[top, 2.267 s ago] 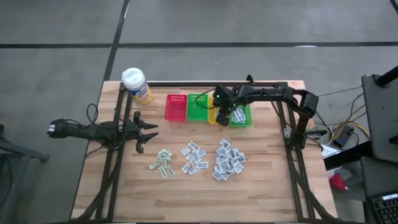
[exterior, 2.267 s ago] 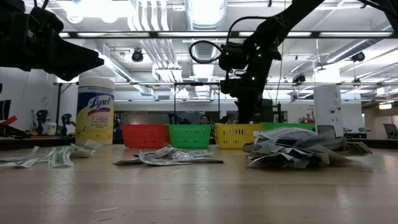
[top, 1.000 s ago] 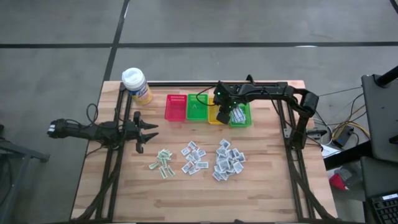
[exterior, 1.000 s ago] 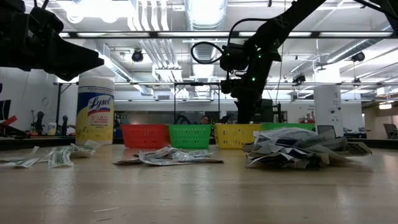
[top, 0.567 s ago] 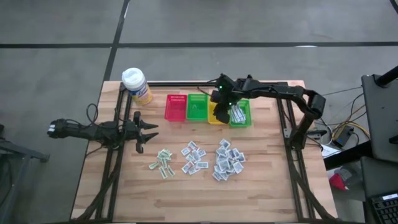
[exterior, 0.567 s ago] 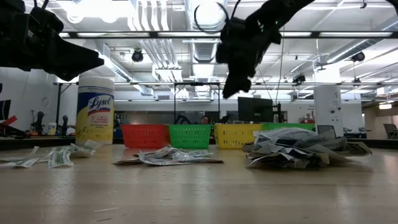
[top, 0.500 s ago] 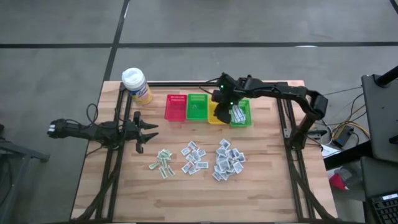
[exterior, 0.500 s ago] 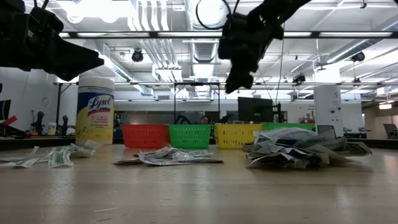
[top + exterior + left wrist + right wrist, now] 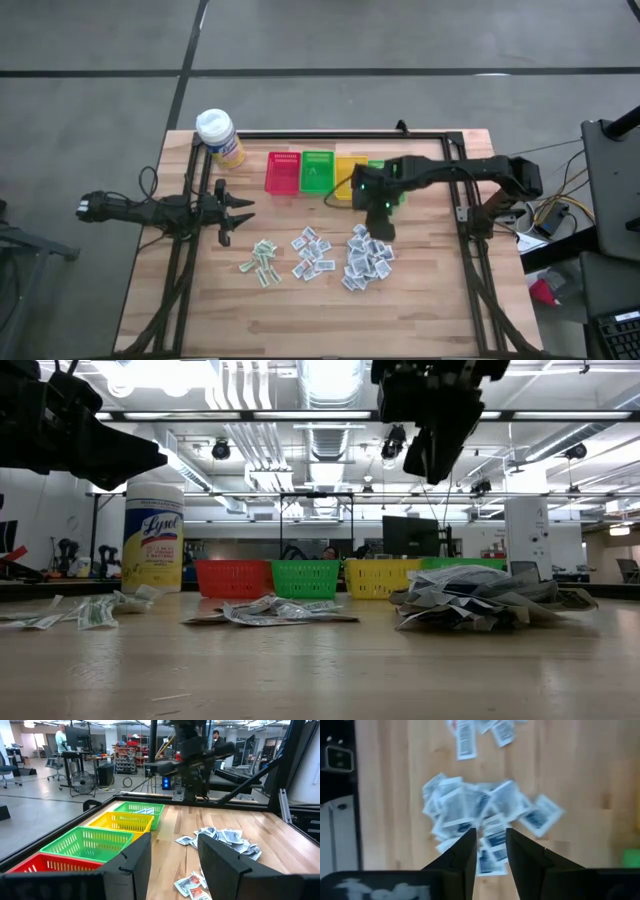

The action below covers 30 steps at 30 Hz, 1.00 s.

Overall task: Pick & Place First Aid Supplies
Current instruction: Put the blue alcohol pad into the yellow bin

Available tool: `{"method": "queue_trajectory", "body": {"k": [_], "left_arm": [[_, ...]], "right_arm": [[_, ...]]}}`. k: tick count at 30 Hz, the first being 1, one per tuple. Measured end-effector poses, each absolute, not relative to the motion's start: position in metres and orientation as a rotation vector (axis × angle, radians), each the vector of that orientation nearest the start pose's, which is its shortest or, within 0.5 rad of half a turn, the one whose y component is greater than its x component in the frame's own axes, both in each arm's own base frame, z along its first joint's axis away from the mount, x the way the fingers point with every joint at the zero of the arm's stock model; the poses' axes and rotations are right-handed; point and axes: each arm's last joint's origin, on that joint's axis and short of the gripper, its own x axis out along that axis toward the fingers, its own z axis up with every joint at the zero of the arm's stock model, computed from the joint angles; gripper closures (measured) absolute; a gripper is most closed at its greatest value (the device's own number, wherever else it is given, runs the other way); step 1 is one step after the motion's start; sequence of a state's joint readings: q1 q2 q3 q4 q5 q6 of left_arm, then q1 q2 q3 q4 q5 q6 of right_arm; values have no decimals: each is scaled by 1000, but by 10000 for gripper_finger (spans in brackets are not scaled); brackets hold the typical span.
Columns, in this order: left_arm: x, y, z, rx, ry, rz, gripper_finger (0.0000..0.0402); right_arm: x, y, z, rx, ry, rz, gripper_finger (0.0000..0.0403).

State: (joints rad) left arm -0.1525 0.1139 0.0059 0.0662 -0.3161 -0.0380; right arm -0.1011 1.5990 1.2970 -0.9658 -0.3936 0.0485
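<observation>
From above, the right end effector [image 9: 384,226] hangs over the far edge of the largest pile of packets [image 9: 366,258], its arm reaching in from the counter's [image 9: 420,320] right side, while the left end effector [image 9: 238,212] waits over the left edge beside the yellow bottle [image 9: 220,138]. That view also lays out two smaller scatters of packets, a middle one [image 9: 312,252] and a left one [image 9: 262,261], all on the wood in front of the row of red [image 9: 283,172], green [image 9: 318,170] and yellow [image 9: 350,167] baskets. The right wrist camera adds what the overhead cannot: the right fingers [image 9: 462,855] stand a little apart with nothing between them, and the pile [image 9: 480,817] lies directly below. The left wrist camera shows its own fingers [image 9: 132,862] spread wide and empty, and reveals a few packets [image 9: 145,810] already lying in the far green basket [image 9: 139,809]. The level view shows the right end effector [image 9: 430,450] well above the heap [image 9: 480,600], clear of it.
</observation>
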Motion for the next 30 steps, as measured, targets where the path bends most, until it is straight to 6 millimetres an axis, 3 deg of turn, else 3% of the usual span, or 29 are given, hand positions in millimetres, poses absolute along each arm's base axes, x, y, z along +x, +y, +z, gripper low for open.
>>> {"method": "queue_trajectory", "body": {"k": [6, 14, 30], "left_arm": [[103, -7, 163, -28, 38, 164, 243], [103, -7, 163, -45, 36, 164, 243], [103, -7, 163, -46, 36, 164, 243]], "right_arm": [[309, 3, 258, 276, 1271, 192, 296], [308, 13, 249, 290, 1281, 160, 296], [278, 41, 197, 353, 1495, 119, 296]]}}
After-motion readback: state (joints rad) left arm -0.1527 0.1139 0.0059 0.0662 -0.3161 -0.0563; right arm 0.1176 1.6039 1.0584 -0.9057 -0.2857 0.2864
